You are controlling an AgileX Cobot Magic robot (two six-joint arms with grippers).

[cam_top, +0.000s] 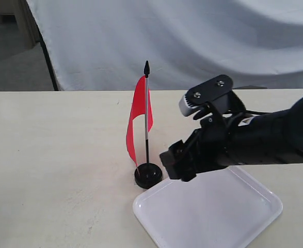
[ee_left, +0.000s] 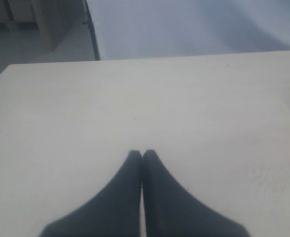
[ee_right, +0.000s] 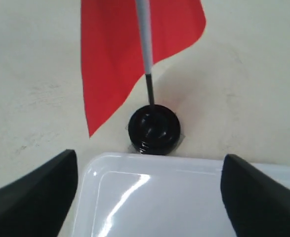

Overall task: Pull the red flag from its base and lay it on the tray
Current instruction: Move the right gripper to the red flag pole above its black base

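The red flag [cam_top: 137, 116] stands upright on its thin pole in the round black base [cam_top: 148, 175], just behind the left corner of the white tray [cam_top: 254, 219]. My right gripper [cam_top: 175, 164] hovers open over that tray corner, a short way right of the base, with nothing between its fingers. In the right wrist view the flag [ee_right: 120, 54] and base [ee_right: 153, 129] sit straight ahead beyond the tray rim [ee_right: 149, 158], between my spread fingers [ee_right: 36, 192]. My left gripper [ee_left: 142, 154] is shut over bare table and does not show in the exterior view.
A pale wooden table [cam_top: 53, 170] carries everything. A white cloth backdrop [cam_top: 192, 41] hangs behind the table's far edge. A dark pole [cam_top: 47, 57] stands at the back left.
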